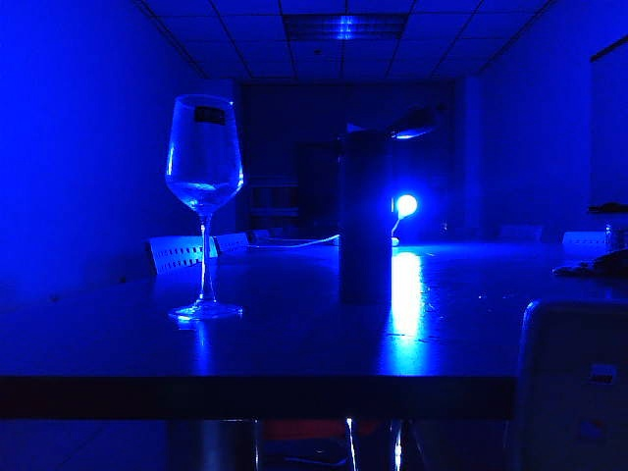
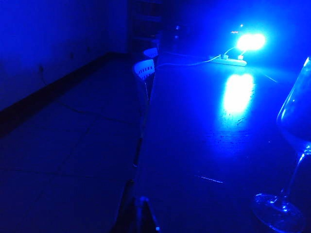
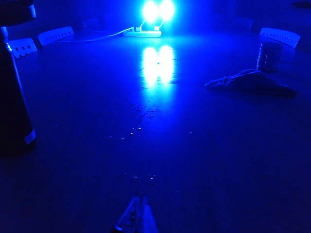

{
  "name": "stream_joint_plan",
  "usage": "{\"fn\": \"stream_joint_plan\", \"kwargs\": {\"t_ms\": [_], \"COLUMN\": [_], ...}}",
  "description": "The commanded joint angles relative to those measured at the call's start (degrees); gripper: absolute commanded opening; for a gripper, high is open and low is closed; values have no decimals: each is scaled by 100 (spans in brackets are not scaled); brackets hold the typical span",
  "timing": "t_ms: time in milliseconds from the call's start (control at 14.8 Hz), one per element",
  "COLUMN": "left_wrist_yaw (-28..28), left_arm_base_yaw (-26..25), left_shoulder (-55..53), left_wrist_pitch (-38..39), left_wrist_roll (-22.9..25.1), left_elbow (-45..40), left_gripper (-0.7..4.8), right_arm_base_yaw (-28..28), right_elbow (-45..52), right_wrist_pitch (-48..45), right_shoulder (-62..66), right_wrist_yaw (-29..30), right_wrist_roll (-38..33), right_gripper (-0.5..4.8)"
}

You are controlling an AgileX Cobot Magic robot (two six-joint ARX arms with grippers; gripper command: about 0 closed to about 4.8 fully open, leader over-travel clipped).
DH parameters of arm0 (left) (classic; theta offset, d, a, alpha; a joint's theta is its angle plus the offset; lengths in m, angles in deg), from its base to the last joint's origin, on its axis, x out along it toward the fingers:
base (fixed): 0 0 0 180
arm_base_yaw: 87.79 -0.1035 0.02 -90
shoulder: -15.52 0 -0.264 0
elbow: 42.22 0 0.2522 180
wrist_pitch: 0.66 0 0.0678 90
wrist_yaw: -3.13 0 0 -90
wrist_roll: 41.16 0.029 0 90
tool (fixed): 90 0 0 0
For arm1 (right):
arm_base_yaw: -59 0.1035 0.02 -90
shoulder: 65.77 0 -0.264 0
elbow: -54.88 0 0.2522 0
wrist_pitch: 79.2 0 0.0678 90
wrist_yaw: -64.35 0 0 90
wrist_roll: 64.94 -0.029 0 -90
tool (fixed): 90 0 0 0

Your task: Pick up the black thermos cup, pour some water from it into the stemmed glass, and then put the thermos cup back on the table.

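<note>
Black thermos cup upright mid-desk beside stemmed glass, both untouched, dim under blue light; left fingers and right fingers closed, empty, barely visible at frame edges.

The left gripper and the right gripper each show only their fingertips, pressed together and empty, well above table height.

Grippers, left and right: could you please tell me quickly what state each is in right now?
Left gripper: closed, holding nothing, at the near edge of the dark glossy table.
Right gripper: closed, holding nothing, well above that table's height.
</note>
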Motion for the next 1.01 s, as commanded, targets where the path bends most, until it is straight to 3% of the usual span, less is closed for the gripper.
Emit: {"fn": "stream_joint_plan", "kwargs": {"t_ms": [67,337,405,472,540,607,742,1012], "left_wrist_yaw": [-22,-22,-24,-24,-24,-42,-599,-1180], "left_arm_base_yaw": [0,0,0,0,0,2,2,2], "left_shoulder": [-7,-7,-7,-7,-7,-7,-7,-289], "left_wrist_pitch": [-77,-68,-114,-140,-166,-166,-160,-22], "left_wrist_roll": [-105,-101,-118,-378,-629,-798,-920,-1102], "left_elbow": [-4,-2,20,81,186,323,669,1617], "left_gripper": [-6,-6,-2,116,383,479,479,479], "right_arm_base_yaw": [-9,-4,0,2,2,2,4,2], "right_elbow": [15,15,-4,-90,-251,-402,-817,-1897], "right_wrist_pitch": [-66,-28,-74,-68,-72,-146,-280,-273], "right_shoulder": [-2,-2,-2,-2,-2,-2,-2,398], "right_wrist_yaw": [-107,-96,-94,-74,-46,81,466,621], "right_wrist_roll": [20,17,13,11,4,-35,48,339], "right_gripper": [-6,-6,30,198,406,440,479,479]}}
